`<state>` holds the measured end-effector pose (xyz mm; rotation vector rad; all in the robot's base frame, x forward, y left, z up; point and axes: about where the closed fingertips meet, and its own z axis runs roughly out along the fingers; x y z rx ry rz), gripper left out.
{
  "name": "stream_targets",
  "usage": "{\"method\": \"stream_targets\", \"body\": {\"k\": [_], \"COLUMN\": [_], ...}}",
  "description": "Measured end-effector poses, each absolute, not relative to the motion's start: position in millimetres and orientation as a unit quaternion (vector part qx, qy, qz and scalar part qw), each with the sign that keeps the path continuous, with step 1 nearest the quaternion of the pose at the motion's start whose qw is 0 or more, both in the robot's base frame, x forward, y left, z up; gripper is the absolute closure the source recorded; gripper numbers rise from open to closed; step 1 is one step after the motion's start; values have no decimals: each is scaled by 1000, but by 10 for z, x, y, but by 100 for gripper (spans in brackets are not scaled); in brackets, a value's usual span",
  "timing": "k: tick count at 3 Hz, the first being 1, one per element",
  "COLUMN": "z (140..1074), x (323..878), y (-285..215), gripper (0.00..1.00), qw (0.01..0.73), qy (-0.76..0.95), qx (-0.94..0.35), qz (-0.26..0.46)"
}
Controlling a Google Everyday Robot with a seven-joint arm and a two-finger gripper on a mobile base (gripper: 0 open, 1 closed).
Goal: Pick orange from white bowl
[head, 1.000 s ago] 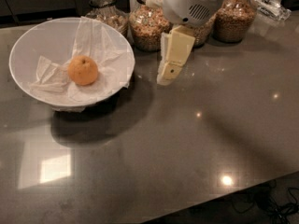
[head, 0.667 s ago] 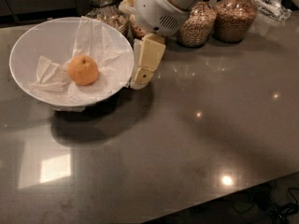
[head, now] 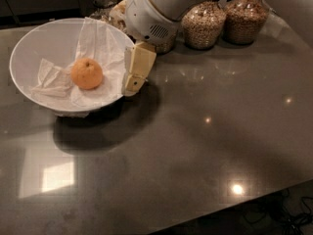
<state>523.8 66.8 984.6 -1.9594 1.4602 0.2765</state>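
Bowl side first. The white bowl (head: 27, 45) sits on the worktop (head: 195, 151), out to the left of the hand as I view it. Its near rim meets the hand's tip, and I can't say whether they touch.

The orange (head: 87, 73) lies low in the bowl on crumpled paper (head: 98, 40), left of the hand and beyond the rim from it.

Risks as I judge them:
- Driving sideways from here would catch the thin wall and shove or tip the bowl.
- The paper could snag and drag the fruit.
- The orange is round, so a glancing touch would roll it off-centre.

The hand (head: 132, 83) hangs tip-down, slanting strongly toward the bowl, just outside its right edge. It is spread wide open, and it grips nothing I can see.

The white wrist housing (head: 156, 11) leans in from above and behind the hand. The grain jars (head: 203, 26) stand near its right, so a wide swing could knock them.
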Motion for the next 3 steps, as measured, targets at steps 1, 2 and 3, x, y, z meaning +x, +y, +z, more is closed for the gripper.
{"method": "stream_targets", "body": {"k": [1, 2, 3], "z": [9784, 9704, 9645], "x": [5436, 5661, 5849], "y": [838, 1026, 1161], "gripper": [0, 0, 0], "qw": [336, 337, 334], "qy": [546, 533, 527], "qx": [-760, -769, -773], "qz": [102, 107, 113]}}
